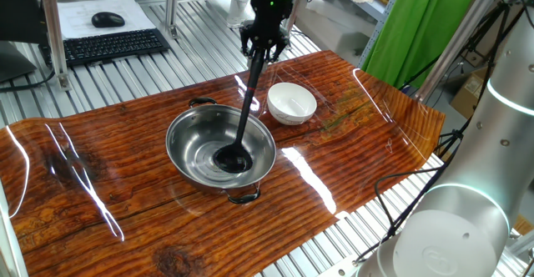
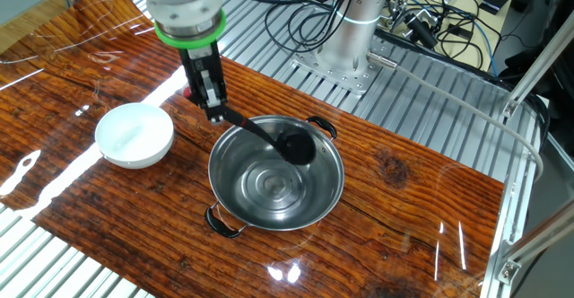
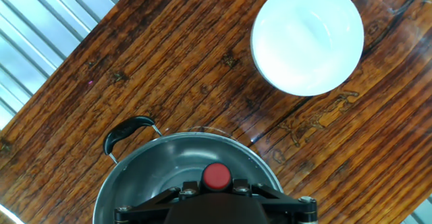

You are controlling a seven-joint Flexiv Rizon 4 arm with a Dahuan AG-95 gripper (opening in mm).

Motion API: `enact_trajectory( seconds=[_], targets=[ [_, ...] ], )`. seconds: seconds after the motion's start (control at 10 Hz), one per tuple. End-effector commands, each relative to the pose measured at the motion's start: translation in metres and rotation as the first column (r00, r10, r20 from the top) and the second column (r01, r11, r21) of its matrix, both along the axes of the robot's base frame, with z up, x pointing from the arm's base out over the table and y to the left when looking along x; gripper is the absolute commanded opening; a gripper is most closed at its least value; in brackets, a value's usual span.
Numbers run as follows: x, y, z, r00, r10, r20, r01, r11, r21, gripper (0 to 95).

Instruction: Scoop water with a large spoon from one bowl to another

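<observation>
My gripper [image 1: 260, 50] is shut on the top of the black ladle's handle [image 1: 249, 102] and holds it slanting down into the wide steel bowl [image 1: 185, 128]. The ladle's round cup [image 1: 233, 159] rests low inside that bowl. In the other fixed view the gripper [image 2: 213, 109] holds the handle and the cup [image 2: 297, 148] sits over the steel bowl's [image 2: 242, 204] far side. The small white bowl [image 1: 291, 103] stands just right of the steel bowl, apart from it, and also shows in the other fixed view [image 2: 134, 135] and the hand view [image 3: 308, 36]. The hand view shows the steel bowl's rim [image 3: 135, 158] below.
A keyboard [image 1: 113, 45] and mouse [image 1: 108, 19] lie behind the wooden board. My own arm's base [image 2: 345, 38] with cables stands past the board's far edge in the other fixed view. A green screen [image 1: 417, 22] stands at the right.
</observation>
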State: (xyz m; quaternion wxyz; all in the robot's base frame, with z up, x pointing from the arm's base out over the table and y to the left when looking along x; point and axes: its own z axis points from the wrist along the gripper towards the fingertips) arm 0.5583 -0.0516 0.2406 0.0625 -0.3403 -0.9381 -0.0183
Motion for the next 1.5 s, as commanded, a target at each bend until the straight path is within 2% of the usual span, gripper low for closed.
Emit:
enact_trajectory(
  seconds=[0.1,0.7,1.0,1.3,1.5],
  targets=[
    [0.002,-0.007,0.003,1.0,0.023,-0.001,-0.023,1.0,0.002,0.0],
    [0.007,-0.044,0.02,0.996,0.088,0.009,-0.088,0.996,0.007,0.0],
    [0.009,-0.053,0.027,0.996,0.091,0.01,-0.091,0.996,0.007,0.0],
    [0.018,-0.067,0.033,0.995,0.102,0.012,-0.102,0.995,0.011,0.0],
    [0.029,-0.081,0.039,0.994,0.106,0.012,-0.106,0.994,0.015,0.0]
  ],
)
